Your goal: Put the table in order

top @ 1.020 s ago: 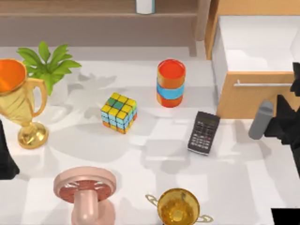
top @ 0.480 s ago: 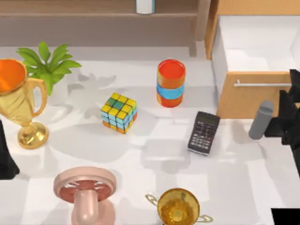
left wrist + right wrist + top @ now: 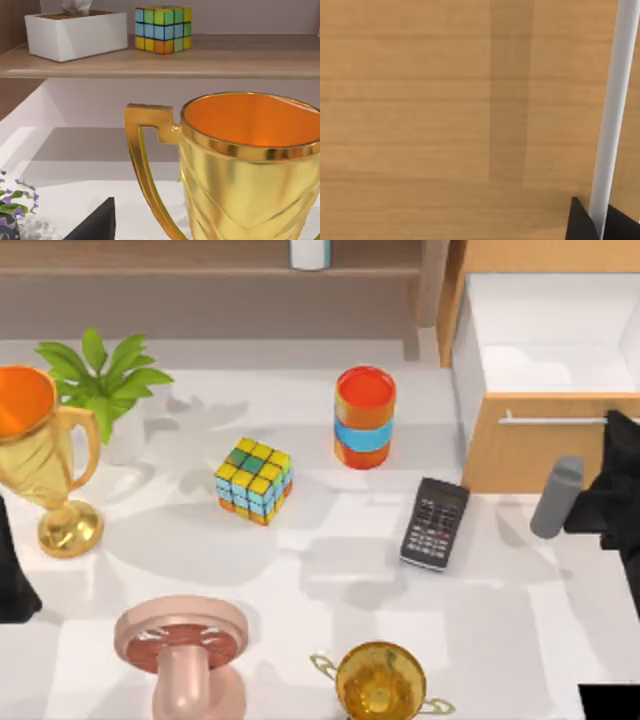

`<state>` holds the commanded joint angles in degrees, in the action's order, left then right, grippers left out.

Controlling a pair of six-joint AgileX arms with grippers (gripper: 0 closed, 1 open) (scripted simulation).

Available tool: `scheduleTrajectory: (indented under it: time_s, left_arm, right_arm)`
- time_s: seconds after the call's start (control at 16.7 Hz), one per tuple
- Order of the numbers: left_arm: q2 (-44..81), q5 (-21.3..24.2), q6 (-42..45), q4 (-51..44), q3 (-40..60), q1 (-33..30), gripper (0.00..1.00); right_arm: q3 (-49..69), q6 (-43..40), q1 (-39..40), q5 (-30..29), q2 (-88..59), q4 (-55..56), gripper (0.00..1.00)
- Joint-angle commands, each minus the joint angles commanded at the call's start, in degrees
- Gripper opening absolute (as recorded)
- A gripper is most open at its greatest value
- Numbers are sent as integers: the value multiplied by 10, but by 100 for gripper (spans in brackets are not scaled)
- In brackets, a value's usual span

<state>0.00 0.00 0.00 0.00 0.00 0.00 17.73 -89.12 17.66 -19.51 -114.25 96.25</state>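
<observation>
A gold trophy (image 3: 381,681) stands nearest on the white table (image 3: 330,580), the calculator (image 3: 435,523) farther in; beyond it, at the drawer front (image 3: 530,445), the right gripper (image 3: 615,475) hovers by the handle (image 3: 555,420), finger spread impossible to tell

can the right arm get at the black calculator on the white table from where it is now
Probably yes. The right gripper sits at the table's right edge by the drawer front; nothing stands between it and the black calculator.
</observation>
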Motion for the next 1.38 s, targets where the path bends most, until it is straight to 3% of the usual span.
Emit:
scheduleTrajectory:
  time_s: [0.48,1.02,1.38]
  left_arm:
    - [0,0,0,0,0,0,100]
    - [0,0,0,0,0,0,100]
    - [0,0,0,0,0,0,100]
  right_arm:
    - [1,2,0,0,-2,-3,0]
    - [136,1,-38,38,-43,-95,0]
    - [148,2,-39,39,-48,-105,0]
